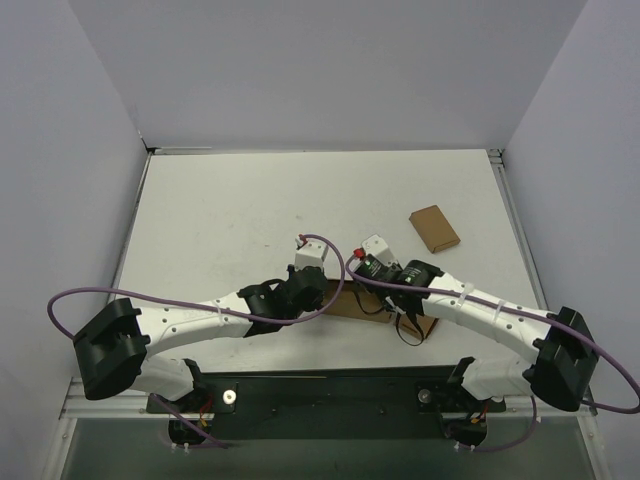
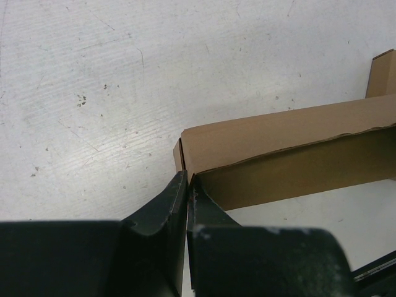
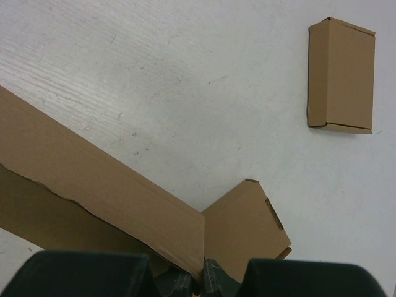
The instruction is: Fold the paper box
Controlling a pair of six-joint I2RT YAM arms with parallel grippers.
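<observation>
The paper box (image 1: 352,304) is a brown cardboard piece lying at the table's front middle, mostly hidden under both wrists. In the left wrist view its long wall (image 2: 291,154) stands upright, and my left gripper (image 2: 187,183) is shut on that wall's near end corner. In the right wrist view the same wall (image 3: 105,192) runs to the left, and a flap (image 3: 247,226) spreads out to the right. My right gripper (image 3: 202,279) is closing on the fold between wall and flap. From above, the left gripper (image 1: 322,290) and the right gripper (image 1: 375,290) sit close together over the box.
A small compact brown box (image 1: 434,228) lies flat at the right, beyond the right gripper, and also shows in the right wrist view (image 3: 341,74). Purple cables loop off both arms. White walls border the table (image 1: 230,210) at left, right and back.
</observation>
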